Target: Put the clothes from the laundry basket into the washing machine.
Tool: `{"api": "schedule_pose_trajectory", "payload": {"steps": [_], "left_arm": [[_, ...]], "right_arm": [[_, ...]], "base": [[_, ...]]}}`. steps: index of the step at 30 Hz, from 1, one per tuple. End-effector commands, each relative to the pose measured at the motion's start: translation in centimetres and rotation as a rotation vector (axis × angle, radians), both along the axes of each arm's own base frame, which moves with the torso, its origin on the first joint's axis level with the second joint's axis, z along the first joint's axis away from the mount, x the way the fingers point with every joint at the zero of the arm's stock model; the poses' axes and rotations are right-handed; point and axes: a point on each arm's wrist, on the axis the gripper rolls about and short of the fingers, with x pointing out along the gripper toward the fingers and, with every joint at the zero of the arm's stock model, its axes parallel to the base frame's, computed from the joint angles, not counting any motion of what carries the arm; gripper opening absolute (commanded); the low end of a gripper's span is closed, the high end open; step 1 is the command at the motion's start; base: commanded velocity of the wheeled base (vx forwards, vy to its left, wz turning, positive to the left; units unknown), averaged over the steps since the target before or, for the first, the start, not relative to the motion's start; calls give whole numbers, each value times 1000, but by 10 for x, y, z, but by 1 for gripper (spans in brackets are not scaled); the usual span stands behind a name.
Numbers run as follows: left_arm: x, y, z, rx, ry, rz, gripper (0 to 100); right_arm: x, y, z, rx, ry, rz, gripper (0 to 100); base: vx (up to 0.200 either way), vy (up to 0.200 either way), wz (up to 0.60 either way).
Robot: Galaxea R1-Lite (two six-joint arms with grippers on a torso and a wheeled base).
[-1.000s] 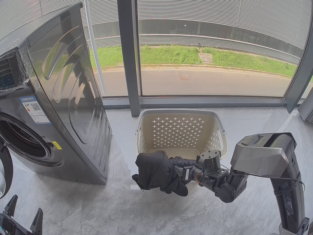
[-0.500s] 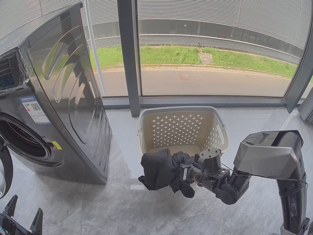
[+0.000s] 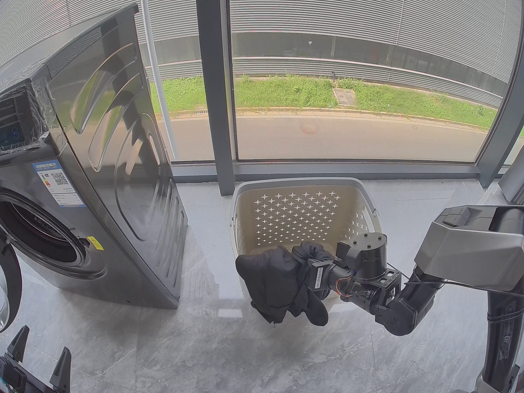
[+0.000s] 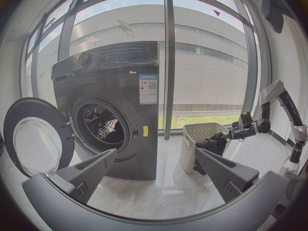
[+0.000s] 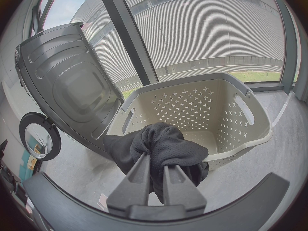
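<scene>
The right gripper [image 5: 156, 164] is holding the black garment [image 3: 275, 282], jaws pinched narrow on a bunched fold, cloth hanging at the near rim of the laundry basket [image 3: 303, 182]. The washing machine [image 3: 125, 154] is standing well off to the robot's left, drum mouth [image 4: 102, 125] gaping, door [image 4: 35, 141] swung aside. The left gripper [image 4: 154, 152], jaws wide and empty, is sitting nearer that mouth. Cloth is swallowing the right jaws' tips, so the garment's long axis is hard to judge.
</scene>
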Motion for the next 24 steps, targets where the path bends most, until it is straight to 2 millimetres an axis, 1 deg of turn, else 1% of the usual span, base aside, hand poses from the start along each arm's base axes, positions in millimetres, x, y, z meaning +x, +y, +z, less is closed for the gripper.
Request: {"api": "schedule_pose_trajectory", "payload": {"steps": [1,2,3,4,5,6,7,11,21,24], "left_arm": [[0,0,-5,0,2,0,100],[0,0,-5,0,2,0,100],[0,0,-5,-2,2,0,100],[0,0,-5,-2,2,0,100],[0,0,-5,-2,0,0,100],[0,0,-5,-2,0,0,100],[0,0,-5,-2,2,1,100],[0,0,-5,-2,2,1,100],[0,0,-5,-3,0,1,100],[0,0,-5,-3,0,1,100]], "right_arm": [[2,0,-6,-3,6,-3,0],[2,0,-8,-4,7,-3,0],[4,0,-17,-15,23,-5,0],[4,1,-21,-20,30,-5,0],[4,0,-24,-23,35,-6,100],[4,0,-24,-23,35,-6,100],[5,-1,-33,-34,52,-10,100],[13,-7,-41,-40,54,-34,100],[23,-17,-41,-66,36,-67,100],[24,-16,-47,-75,44,-69,100]], "base": [[0,0,0],[0,0,0],[0,0,0],[0,0,0],[0,0,0],[0,0,0],[0,0,0],[0,0,0],[0,0,0],[0,0,0]]}}
